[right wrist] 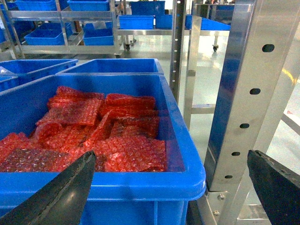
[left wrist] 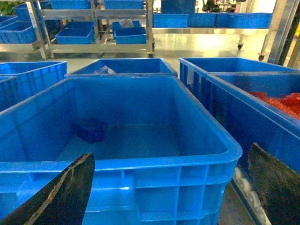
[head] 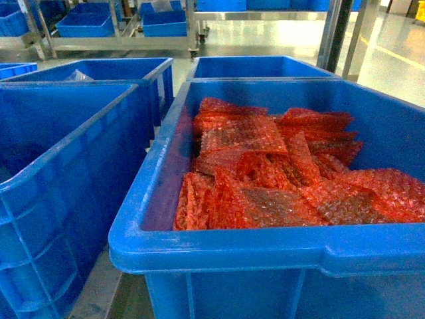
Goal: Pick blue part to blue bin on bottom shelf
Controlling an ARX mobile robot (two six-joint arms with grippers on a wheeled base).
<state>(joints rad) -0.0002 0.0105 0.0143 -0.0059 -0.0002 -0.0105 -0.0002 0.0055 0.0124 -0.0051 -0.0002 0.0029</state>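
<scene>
On the left, a blue crate [left wrist: 140,117] with a small blue part [left wrist: 91,130] on its floor. Right, the blue bin [head: 219,249] holds red bubble-wrap pouches [head: 279,173]. Both fingers spread wide, holding nothing. Steel racks [right wrist: 253,93] behind.

The blue bin [head: 265,249] in the lower right holds red bubble-textured pouches [head: 279,173]. The crate [head: 60,173] at the left is plain blue. The upright post [right wrist: 253,84] is silver-grey.
</scene>
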